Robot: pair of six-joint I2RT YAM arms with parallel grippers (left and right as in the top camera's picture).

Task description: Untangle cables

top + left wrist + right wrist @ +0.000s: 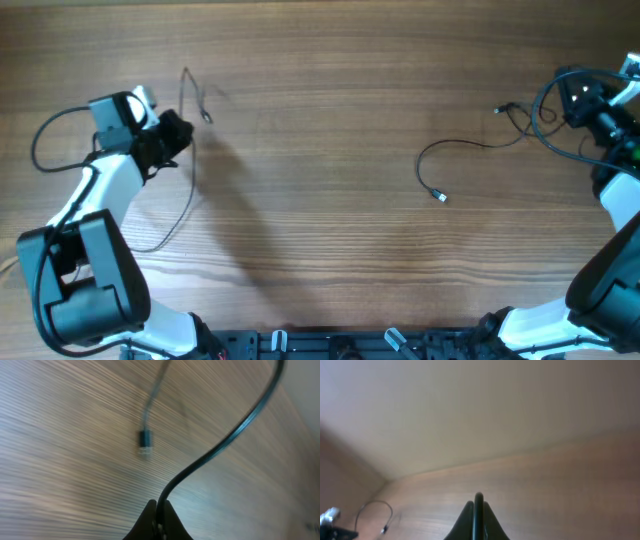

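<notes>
The wooden bench (320,60) gives open room between the two arms for drawing cords apart. The left gripper (159,506) is clamped on the first cable (240,430). That cable climbs away from it to a bend, and its plug (145,442) hangs just beyond (the tail runs back toward the arm's base). The second cable (465,143) lies well to that gripper's right, lengthwise across the bench and nearer the right gripper (478,510). That gripper's fingers are together (whether they pinch a cord, I cannot tell).
</notes>
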